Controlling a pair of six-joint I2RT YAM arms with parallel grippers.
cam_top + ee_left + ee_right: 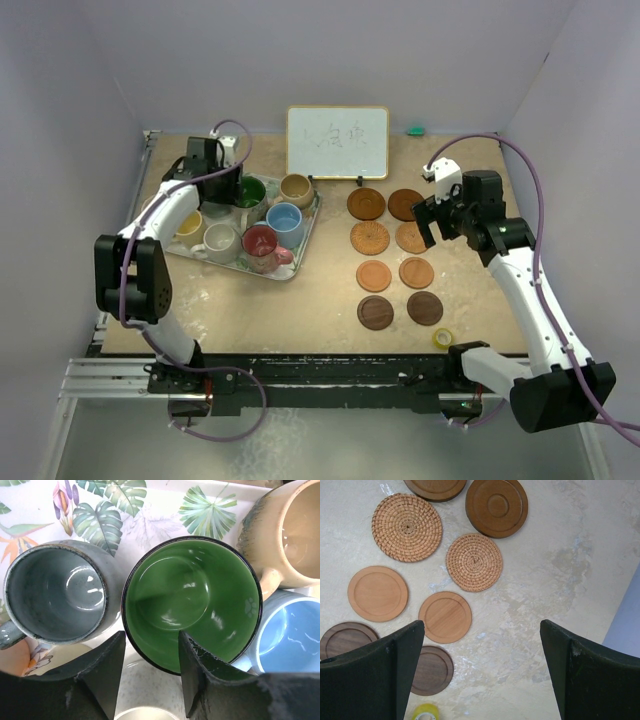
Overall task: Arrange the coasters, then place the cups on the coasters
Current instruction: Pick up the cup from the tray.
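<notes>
Several mugs stand on a leaf-patterned tray [286, 274] at the left. My left gripper [232, 186] [152, 633] hangs over the green mug [192, 597] [251, 190]. It is open, with one finger inside the mug, the other outside, and the near rim between them. Beside it are a grey mug [55, 592], a tan mug [295, 535] and a blue mug [292, 635]. Several coasters lie in two columns at the right, from brown [366, 204] and woven [407, 527] down to dark brown [375, 313]. My right gripper [438, 216] [481, 622] hovers wide open and empty above them.
A whiteboard [338, 142] stands at the back centre. A small yellow tape roll [443, 338] [425, 713] lies near the front edge, right of the dark coasters. A red mug [262, 242] and a yellow mug [190, 227] sit at the tray's near side. White walls enclose the table.
</notes>
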